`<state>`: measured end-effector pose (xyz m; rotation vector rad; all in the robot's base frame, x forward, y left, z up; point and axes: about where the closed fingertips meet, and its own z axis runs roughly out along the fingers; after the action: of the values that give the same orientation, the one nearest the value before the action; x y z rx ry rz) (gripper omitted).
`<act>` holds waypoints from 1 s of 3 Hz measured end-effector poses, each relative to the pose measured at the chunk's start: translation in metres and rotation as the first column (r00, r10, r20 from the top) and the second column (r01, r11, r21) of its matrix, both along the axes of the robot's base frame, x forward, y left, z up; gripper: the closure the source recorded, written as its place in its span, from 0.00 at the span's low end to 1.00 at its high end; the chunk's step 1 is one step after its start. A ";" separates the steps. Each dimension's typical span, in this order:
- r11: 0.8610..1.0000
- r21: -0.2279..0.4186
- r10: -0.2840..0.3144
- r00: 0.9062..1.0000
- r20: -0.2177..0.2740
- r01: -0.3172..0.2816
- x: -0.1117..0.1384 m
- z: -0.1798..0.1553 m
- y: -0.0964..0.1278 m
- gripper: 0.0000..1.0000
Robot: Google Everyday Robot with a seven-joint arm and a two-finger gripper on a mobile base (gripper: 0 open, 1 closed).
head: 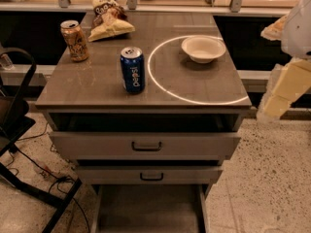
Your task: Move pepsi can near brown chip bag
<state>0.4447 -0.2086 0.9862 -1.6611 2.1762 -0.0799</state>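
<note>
The pepsi can [132, 69], dark blue with a silver top, stands upright near the front middle of the cabinet top [97, 89]. The brown chip bag [109, 18], wrinkly with a tan-yellow lower part, lies at the back left, well behind the can. My gripper [273, 103] is at the right edge of the view, with one of its cream fingers showing. It is off the cabinet's right side and far from the can, and it holds nothing that I can see.
An orange-brown patterned can [74, 40] stands at the left, left of the chip bag. A white bowl [203, 48] sits at the right inside a bright ring. Two drawers [146, 145] stand slightly out below. A black chair frame [19, 130] is at the left.
</note>
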 end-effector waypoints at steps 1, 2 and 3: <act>0.980 0.197 -0.027 0.999 0.048 0.017 0.018 -0.006 0.017 0.00; 0.921 0.389 -0.058 0.994 0.092 0.018 0.032 -0.028 0.031 0.00; 0.827 0.559 -0.058 0.980 0.190 -0.060 0.058 -0.040 0.057 0.00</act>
<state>0.5022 -0.1516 0.9459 -1.2491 1.8065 0.3544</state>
